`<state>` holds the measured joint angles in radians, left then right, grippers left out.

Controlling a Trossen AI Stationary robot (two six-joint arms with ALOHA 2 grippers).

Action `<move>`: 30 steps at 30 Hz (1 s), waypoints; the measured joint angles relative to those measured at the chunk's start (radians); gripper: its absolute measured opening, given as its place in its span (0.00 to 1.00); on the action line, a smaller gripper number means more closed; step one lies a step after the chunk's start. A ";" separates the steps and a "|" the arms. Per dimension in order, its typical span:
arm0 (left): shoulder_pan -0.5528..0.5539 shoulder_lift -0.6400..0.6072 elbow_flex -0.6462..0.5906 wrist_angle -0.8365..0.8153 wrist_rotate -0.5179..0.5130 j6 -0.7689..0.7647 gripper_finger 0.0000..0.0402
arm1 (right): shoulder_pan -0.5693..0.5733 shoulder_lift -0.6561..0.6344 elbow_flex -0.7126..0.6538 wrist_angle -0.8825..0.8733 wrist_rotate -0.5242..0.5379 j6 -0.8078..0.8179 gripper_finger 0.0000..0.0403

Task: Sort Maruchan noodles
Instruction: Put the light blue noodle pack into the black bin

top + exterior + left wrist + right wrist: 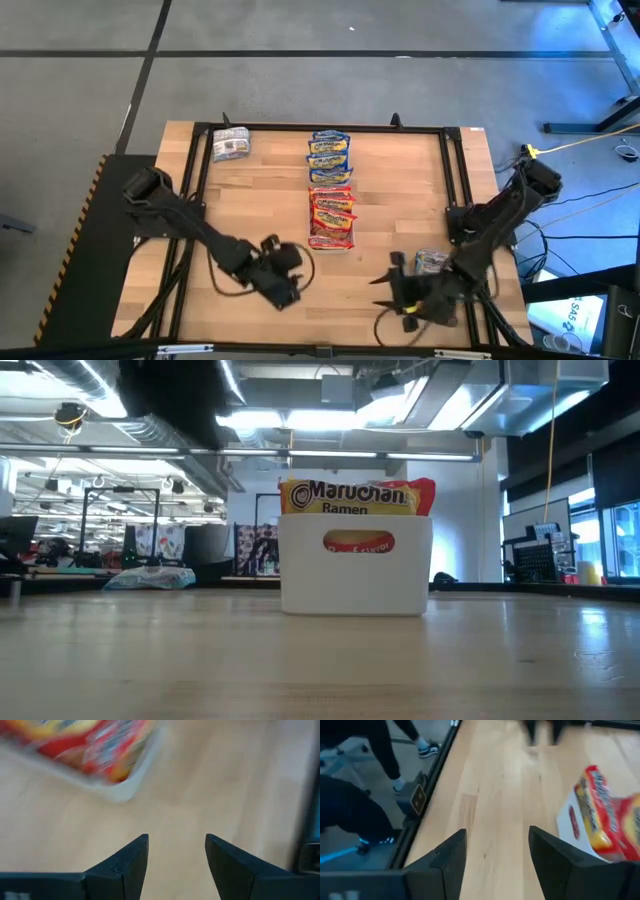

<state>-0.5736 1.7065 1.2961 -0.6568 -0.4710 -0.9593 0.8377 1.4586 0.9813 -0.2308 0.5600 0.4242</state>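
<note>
Red-orange Maruchan noodles (331,213) fill a white tray (355,580) at mid-table. The left wrist view shows them as red-orange noodles (107,745), the right wrist view as red-orange noodles (607,817). Blue-yellow packets (328,153) lie just beyond them, and silver-grey packets (231,145) lie at the far left. One silver-grey packet (432,262) lies on the table beside my right arm. My left gripper (288,272) hovers open near the front, left of the tray, with nothing between its fingers (127,865). My right gripper (385,275) hovers open at the front right, also with nothing in it.
A black frame (447,165) runs round the tabletop's edges. Bare wood lies between the two grippers and along the table's left and right sides. A person's legs (385,750) show beyond the table edge in the right wrist view.
</note>
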 joint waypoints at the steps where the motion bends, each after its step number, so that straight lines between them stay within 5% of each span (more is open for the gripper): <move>1: 0.019 -0.012 0.000 -0.068 0.015 -0.024 0.48 | -0.027 0.000 -0.031 0.061 -0.031 -0.048 0.47; 13: 0.354 -0.039 -0.022 -0.671 0.021 -0.041 0.48 | -0.326 0.000 -0.219 0.353 -0.235 -0.353 0.47; 21: 0.686 -0.058 -0.151 -0.654 0.010 0.259 0.48 | -0.367 0.000 -0.224 0.349 -0.249 -0.355 0.47; 30: 1.082 -0.058 -0.267 -0.384 -0.078 0.548 0.48 | -0.367 0.000 -0.224 0.323 -0.204 -0.292 0.47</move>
<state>0.5081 1.6482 1.0286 -1.0411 -0.5492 -0.4115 0.4708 1.4586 0.7578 0.0918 0.3556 0.1324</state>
